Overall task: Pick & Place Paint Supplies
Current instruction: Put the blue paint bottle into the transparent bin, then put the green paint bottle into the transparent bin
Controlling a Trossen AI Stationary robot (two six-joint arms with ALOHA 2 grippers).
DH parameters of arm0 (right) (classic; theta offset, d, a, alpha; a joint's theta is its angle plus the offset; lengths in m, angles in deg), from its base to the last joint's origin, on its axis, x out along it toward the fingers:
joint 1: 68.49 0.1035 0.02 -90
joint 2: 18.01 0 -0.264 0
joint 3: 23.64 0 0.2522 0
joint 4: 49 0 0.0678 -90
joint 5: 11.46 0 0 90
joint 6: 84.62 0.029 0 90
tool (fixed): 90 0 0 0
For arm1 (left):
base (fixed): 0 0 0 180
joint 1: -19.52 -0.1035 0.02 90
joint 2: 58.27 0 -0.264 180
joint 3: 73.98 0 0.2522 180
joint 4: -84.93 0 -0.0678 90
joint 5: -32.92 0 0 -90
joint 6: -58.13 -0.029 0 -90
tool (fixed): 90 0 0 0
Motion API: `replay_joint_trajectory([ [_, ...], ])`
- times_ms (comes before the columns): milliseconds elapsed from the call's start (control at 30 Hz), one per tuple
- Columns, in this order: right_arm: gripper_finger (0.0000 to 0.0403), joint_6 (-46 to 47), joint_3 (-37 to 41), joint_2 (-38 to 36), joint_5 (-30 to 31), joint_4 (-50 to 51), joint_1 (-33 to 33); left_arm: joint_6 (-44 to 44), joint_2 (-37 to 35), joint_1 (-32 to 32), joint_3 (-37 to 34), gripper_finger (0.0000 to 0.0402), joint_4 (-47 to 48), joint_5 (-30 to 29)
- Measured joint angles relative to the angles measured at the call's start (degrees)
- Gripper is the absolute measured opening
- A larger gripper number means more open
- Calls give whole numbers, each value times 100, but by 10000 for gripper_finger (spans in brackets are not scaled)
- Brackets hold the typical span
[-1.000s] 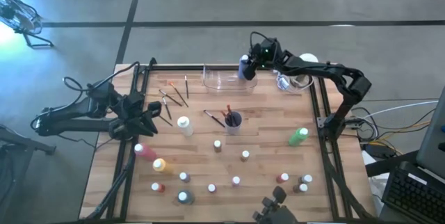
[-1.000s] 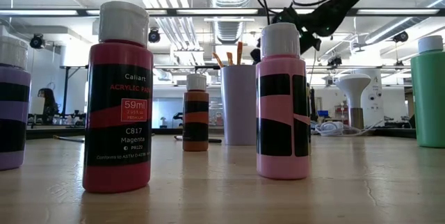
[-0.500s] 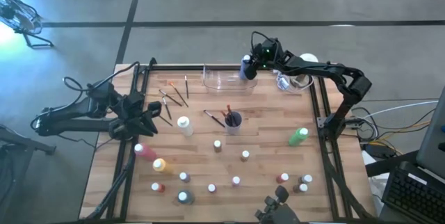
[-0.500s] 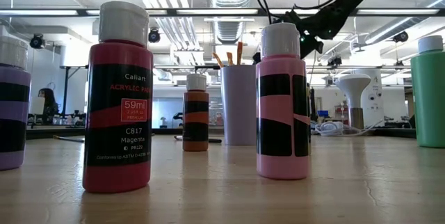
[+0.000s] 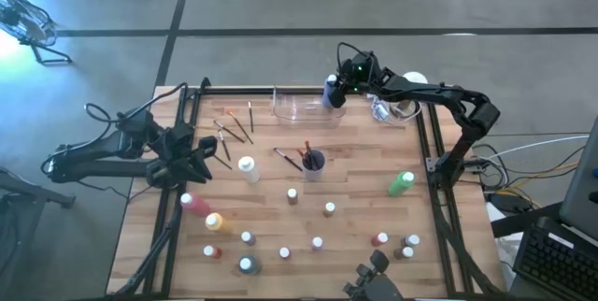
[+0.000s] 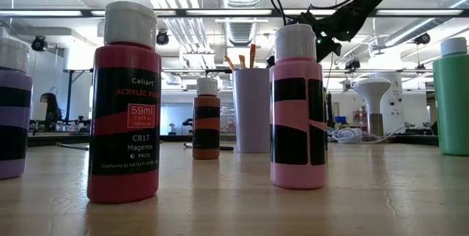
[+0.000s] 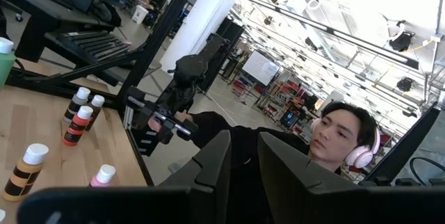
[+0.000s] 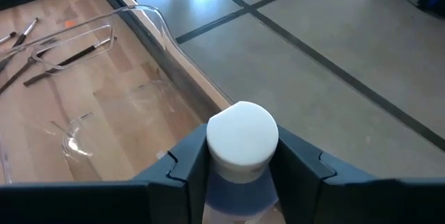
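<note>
A blue paint bottle with a white cap (image 8: 243,140) is held between the two fingers of the right gripper (image 8: 240,172), which press against its sides just below the cap. From above, this bottle (image 5: 329,90) hangs over the right end of the clear plastic tray (image 5: 297,107) at the far edge of the table.

The step in hand looks like the placing step: the bottle has been carried to the tray and is not yet set down. The next move likely calls for lowering it inside the tray wall, then opening the fingers.

The left gripper (image 5: 198,156) waits well to the left of the tray, near the loose paintbrushes (image 5: 235,130); its fingers (image 7: 212,168) stand narrow with nothing between them.

Nearer than the tray stand a purple cup holding brushes (image 5: 313,162), a white bottle (image 5: 248,168), a green bottle (image 5: 402,183), and many small bottles scattered across the near half of the table.
</note>
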Motion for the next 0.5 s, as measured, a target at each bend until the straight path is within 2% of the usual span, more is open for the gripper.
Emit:
replay_joint_trajectory([
  [133,120,-15,0,-7,2,10,0,2,-1,-2,2,81,0,1],
  [500,220,-8,13,-118,15,113,-2,1,1,-1,2,81,0,-1],
])
